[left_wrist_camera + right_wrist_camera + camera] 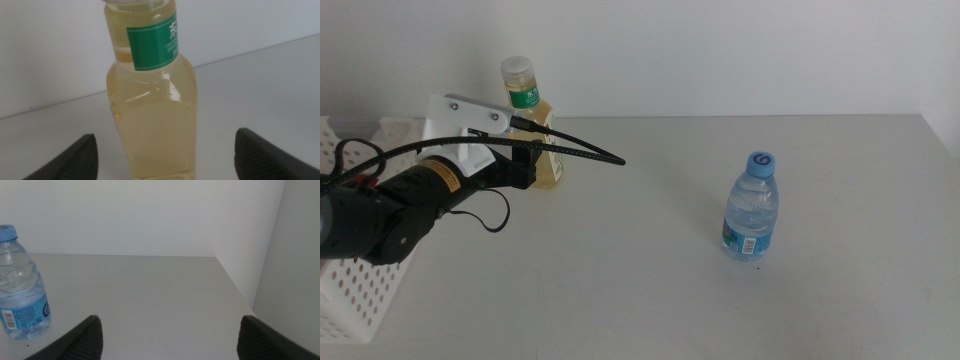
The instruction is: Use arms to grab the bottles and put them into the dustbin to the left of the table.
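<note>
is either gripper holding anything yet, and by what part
Nothing is held. The left gripper is open with the yellow bottle between its jaws, gaps on both sides. The right gripper is open, off the water bottle.

A plain white wall (740, 50) runs behind the work surface, unmarked and evenly lit. It meets the surface along a straight horizontal line. In the right wrist view, a second white wall (295, 255) joins the rear wall at a vertical corner. Lighting is soft and diffuse; shadows are faint.
</note>
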You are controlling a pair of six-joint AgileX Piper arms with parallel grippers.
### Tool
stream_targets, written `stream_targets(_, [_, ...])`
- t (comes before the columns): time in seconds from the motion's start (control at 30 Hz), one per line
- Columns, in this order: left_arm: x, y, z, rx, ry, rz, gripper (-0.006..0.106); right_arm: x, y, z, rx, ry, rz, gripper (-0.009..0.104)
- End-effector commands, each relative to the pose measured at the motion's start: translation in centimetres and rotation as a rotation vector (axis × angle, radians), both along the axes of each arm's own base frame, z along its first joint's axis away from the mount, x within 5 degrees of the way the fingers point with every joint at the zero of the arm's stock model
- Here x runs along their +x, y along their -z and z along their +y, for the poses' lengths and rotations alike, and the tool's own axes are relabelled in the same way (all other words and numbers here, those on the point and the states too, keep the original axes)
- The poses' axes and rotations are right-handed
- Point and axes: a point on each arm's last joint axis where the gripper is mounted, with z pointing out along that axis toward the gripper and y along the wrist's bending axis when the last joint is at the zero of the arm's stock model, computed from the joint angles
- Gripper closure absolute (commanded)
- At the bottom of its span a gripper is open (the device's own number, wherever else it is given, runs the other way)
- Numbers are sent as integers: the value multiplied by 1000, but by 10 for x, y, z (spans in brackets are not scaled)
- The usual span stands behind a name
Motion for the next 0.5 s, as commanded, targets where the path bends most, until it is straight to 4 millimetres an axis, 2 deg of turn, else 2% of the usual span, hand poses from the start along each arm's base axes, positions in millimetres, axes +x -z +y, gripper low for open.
stream_targets(0.0, [10,-26,2,-64,22,-139,7,-2,-11,1,-26,-7,-99,1])
stream_targets(0.13, [22,-21,8,-76,31,-137,7,-2,-11,1,-26,-7,-99,1])
stream_targets(0.47, [49,-6,3,-98,66,-123,7,-2,-11,1,-26,-7,-99,1])
